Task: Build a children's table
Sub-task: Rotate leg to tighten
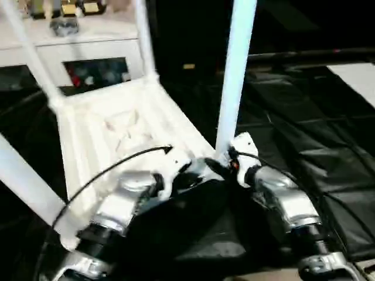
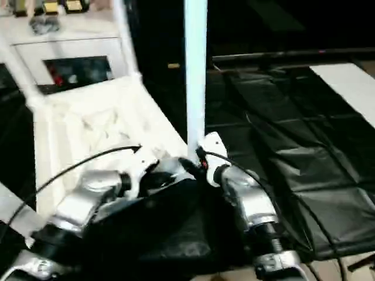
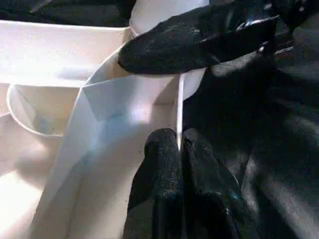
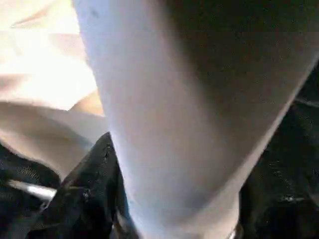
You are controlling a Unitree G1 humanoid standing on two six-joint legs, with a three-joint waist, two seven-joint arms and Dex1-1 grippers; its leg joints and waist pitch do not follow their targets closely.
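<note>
White upturned tabletop (image 1: pixel 126 126), left hand (image 3: pixel 177 144) on its rim.

I count one tabletop (image 1: pixel 123 129), lying underside up. Four legs stand from it, one at each corner: the far-left leg (image 1: pixel 32 55), the far-right leg (image 1: pixel 145 41), the near-right leg (image 1: pixel 234 76) and the near-left leg (image 1: pixel 26 181). My grippers make two, the left gripper (image 3: pixel 179 142) and the right gripper (image 1: pixel 229 157). Beyond the tabletop's far edge I count one white cabinet (image 1: pixel 88 44). One white panel (image 1: pixel 354 76) lies off to the right.
</note>
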